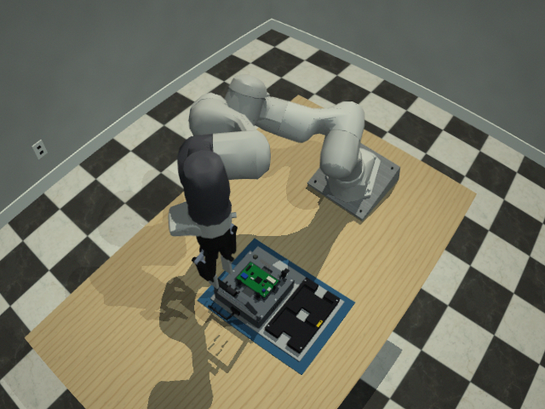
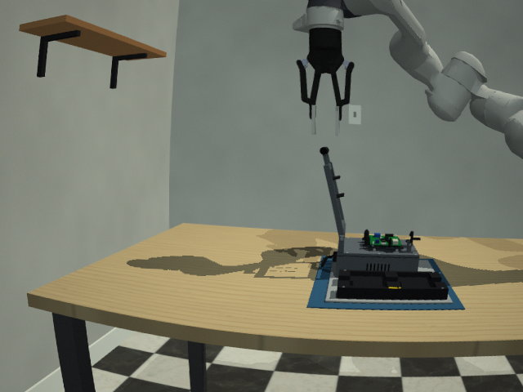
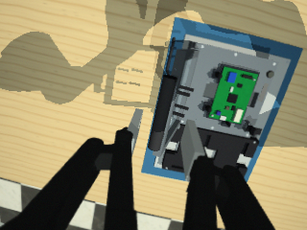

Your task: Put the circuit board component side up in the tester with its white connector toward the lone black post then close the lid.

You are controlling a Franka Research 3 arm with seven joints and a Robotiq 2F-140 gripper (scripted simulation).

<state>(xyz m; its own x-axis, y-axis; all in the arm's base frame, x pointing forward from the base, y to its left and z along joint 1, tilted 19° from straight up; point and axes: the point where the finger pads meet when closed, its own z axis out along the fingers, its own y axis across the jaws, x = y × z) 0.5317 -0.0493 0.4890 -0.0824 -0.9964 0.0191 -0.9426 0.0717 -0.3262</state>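
Observation:
The green circuit board (image 1: 257,278) (image 2: 382,238) (image 3: 233,94) lies flat on top of the grey tester (image 1: 281,296) (image 2: 376,256) (image 3: 201,62), component side up. Its white connector (image 3: 238,115) is at the end nearer the tray. The tester's lid (image 2: 334,193) (image 3: 160,112) stands open, tilted a little past upright, with a black knob (image 2: 324,149) at its top. The black tray (image 1: 290,317) (image 2: 391,288) (image 3: 225,144) beside the tester holds no board. My gripper (image 2: 325,126) (image 1: 218,273) (image 3: 162,126) hangs just above the lid's knob, fingers apart with nothing between them.
Tester and tray stand on a blue mat (image 1: 325,348) (image 2: 320,297) (image 3: 179,29) on the wooden table (image 1: 110,334) (image 2: 168,287). The arm's base (image 1: 378,175) is at the table's far side. A wall shelf (image 2: 91,40) hangs at the upper left.

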